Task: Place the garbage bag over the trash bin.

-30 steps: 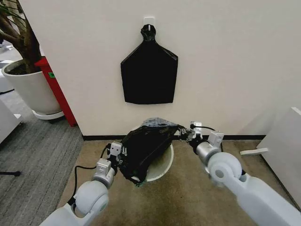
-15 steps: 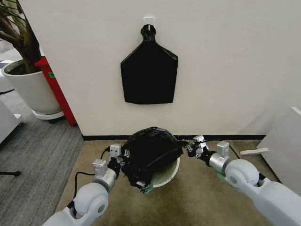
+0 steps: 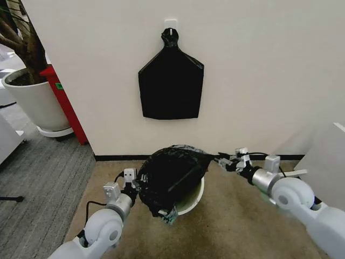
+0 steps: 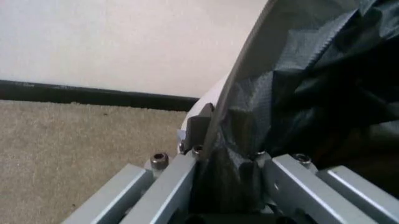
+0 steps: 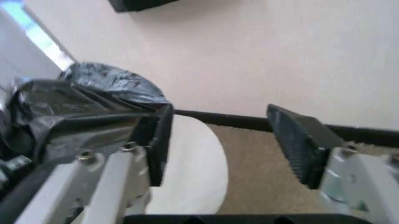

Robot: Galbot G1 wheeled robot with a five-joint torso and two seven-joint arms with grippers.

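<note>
We are draping the garbage bag (image 3: 171, 174) over the trash bin (image 3: 192, 200) — the covering step is under way, by our judgement. Our left gripper (image 4: 227, 163) is pinching a fold of film against the bin's rim, fingers closed on it. Our right gripper (image 5: 224, 140) is hanging just beside the bin's right-hand rim, fingers wide apart, gripping nothing. Next, that open edge likely needs seating down over the rim — gently, since the film looks slippery.

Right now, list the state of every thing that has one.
garbage bag: draped over the bin's top, bunched
trash bin: on the floor, mouth mostly covered
left end effector: shut on the garbage bag
right end effector: open, beside the bin
bag bundle: hanging on wall
</note>
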